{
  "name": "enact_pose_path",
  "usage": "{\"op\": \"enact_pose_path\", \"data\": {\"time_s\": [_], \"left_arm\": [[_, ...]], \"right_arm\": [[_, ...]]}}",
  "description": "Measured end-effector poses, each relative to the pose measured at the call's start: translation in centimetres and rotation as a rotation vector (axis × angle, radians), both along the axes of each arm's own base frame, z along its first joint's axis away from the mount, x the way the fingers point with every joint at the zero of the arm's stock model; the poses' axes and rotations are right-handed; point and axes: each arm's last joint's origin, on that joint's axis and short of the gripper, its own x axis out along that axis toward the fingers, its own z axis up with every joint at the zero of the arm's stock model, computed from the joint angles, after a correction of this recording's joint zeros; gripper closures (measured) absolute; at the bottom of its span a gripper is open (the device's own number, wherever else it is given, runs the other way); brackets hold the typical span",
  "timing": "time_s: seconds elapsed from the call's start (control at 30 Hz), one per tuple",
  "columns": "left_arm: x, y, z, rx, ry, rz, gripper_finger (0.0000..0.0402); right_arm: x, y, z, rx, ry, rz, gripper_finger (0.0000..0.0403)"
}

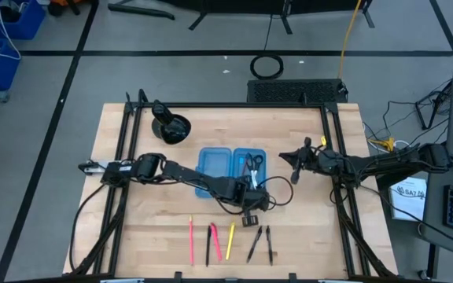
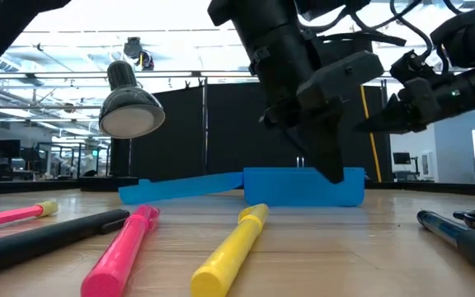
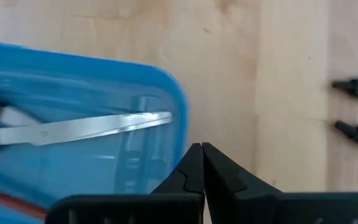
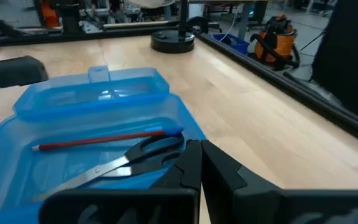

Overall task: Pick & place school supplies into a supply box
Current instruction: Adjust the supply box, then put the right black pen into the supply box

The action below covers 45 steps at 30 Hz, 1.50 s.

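the blue pencil case point(image 1: 232, 167) lies open in the middle of the wooden table point(image 1: 132, 228), its two shallow halves side by side. in the right half lie the scissors point(image 1: 252, 163), and the right wrist view shows a red pencil point(image 4: 101, 140) in the same half, just beside the scissors' dark handles, with the blades pointing toward the case's near end.

the left gripper point(image 1: 251, 218) reaches across the table from the left and hangs just off the front right corner of the case, between the case and the row of pens. its fingers point(image 3: 194, 168) are pressed together with nothing between them; the left wrist view shows them beside the case's rounded corner, the scissor blades visible inside the open case.

the right gripper point(image 1: 296, 163) hovers at the right side of the case, also pinched together and holding nothing.

near the front edge of the table lie the remaining supplies: a pink pen point(image 1: 191, 240), a black pen point(image 1: 208, 244), a pink marker point(image 1: 215, 241), a yellow marker point(image 1: 230, 240) and two dark pens point(image 1: 262, 244) set a little apart to the right. a black desk lamp point(image 1: 170, 126) stands at the back left of the table.
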Motion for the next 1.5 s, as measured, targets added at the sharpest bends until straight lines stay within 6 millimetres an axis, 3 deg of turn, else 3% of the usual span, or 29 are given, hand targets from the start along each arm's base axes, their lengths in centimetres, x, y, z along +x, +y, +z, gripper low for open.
{"op": "enact_pose_path", "data": {"time_s": [0.17, 0.37, 0.5, 0.6, 0.7, 0.8, 1.0, 1.33, 1.5], "left_arm": [[-1.6, -1.5, 2.3, -0.047, 0.060, -0.117, 0.0393], [-5.5, -3.1, 9.1, 0.146, 0.005, -0.174, 0.0395], [-8.4, -2.0, 13.7, 0.233, -0.122, -0.200, 0.0399], [-10.2, 0.7, 15.2, 0.280, -0.196, -0.181, 0.0396], [-12.4, 3.1, 15.1, 0.304, -0.264, -0.224, 0.0399], [-14.9, 4.7, 14.4, 0.218, -0.384, -0.294, 0.0399], [-20.6, 6.2, 10.5, 0.230, -0.560, -0.435, 0.0400], [-29.2, 9.8, 7.2, 0.222, -0.773, -0.408, 0.0400], [-32.6, 10.4, 6.3, 0.217, -0.887, -0.374, 0.0400]], "right_arm": [[0.1, 0.2, 0.0, 0.021, 0.001, 0.071, 0.0403], [0.2, 0.5, 0.1, 0.065, -0.026, 0.181, 0.0403], [0.3, 0.8, 0.5, 0.045, -0.049, 0.301, 0.0403], [0.3, 1.1, 0.7, 0.031, -0.065, 0.376, 0.0403], [0.4, 1.2, 1.1, 0.018, -0.105, 0.425, 0.0403], [0.4, 1.3, 1.7, -0.001, -0.167, 0.476, 0.0403], [0.5, 1.3, 2.0, -0.062, -0.194, 0.488, 0.0403], [0.5, 1.3, 3.0, -0.154, -0.284, 0.482, 0.0403], [0.4, 1.3, 3.7, -0.138, -0.356, 0.457, 0.0403]]}}
